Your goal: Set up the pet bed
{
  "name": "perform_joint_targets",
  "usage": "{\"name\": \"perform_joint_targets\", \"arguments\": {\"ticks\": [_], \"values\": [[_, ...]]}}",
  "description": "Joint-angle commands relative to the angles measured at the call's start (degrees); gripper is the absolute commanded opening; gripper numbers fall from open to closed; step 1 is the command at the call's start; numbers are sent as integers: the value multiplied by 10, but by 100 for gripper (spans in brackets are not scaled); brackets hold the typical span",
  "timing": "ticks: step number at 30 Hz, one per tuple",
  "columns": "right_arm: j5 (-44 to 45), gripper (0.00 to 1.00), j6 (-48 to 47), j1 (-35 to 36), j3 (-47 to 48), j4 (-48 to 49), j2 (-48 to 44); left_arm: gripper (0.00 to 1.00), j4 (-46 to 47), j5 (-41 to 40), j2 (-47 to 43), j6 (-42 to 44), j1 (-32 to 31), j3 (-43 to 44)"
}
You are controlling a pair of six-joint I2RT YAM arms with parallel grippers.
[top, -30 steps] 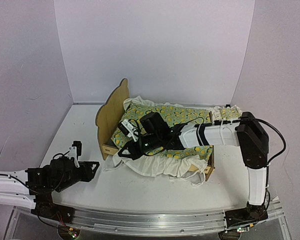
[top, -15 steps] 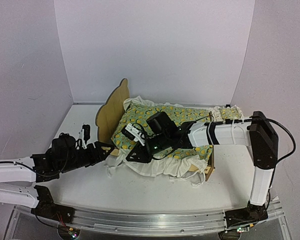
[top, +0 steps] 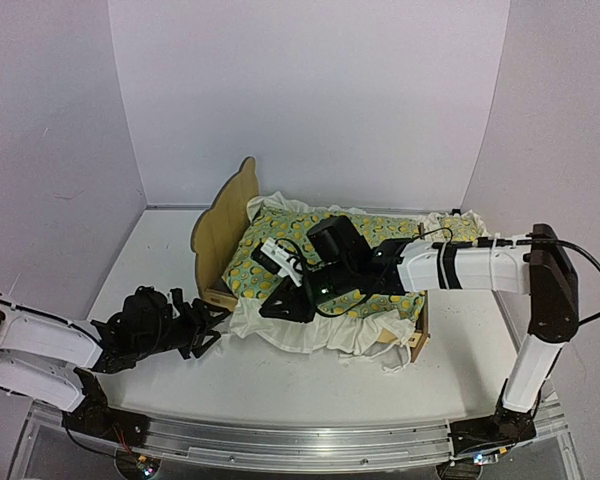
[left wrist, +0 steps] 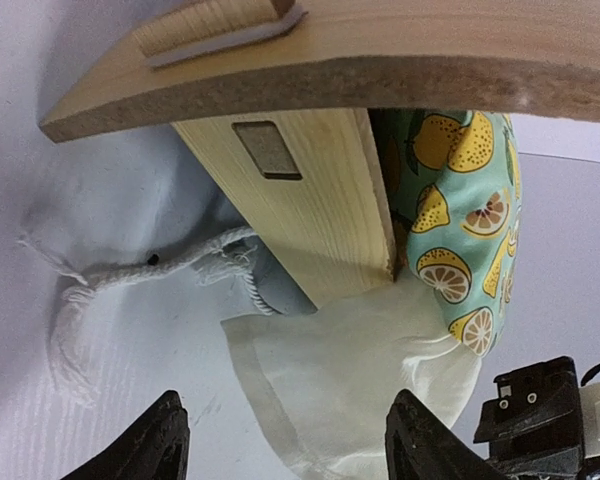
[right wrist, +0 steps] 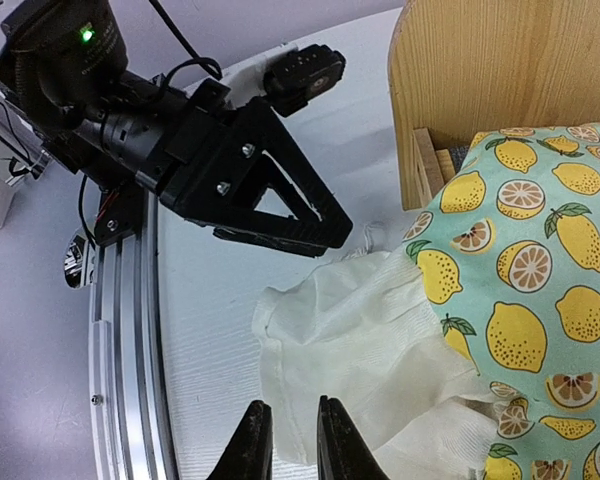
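1 lemon blkt (top: 375, 225) on pet bed (top: 220, 225)

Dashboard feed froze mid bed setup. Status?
Left gripper open, low beside the pet bed headboard corner. Right gripper barely open, empty, over the white ruffle. Blanket covers the bed, ruffle spilling over the near rail.

The blanket (top: 375, 228) covers the pet bed (top: 220, 225), its edge spilling onto the table (top: 280, 385) in front.
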Motion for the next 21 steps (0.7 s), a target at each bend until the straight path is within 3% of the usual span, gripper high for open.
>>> {"name": "perform_joint_targets", "arguments": {"ticks": [1,4,9,13,18,21], "values": [[-4,18,-5,-2,-11,40,-40,68,162,54,75,-83,5,17],[-5,17,-3,-2,-20,48,-49,69,212,77,135,-114,5,35],[-2,16,-1,-2,-32,54,-64,66,362,42,201,-207,4,-4],[-7,15,-1,-2,-34,62,-64,70,414,67,256,-240,2,18],[-11,14,-1,-2,-32,66,-59,70,494,38,294,-288,-5,-3],[-14,13,-1,-2,-35,66,-58,59,529,16,307,-289,-9,-6]]}}
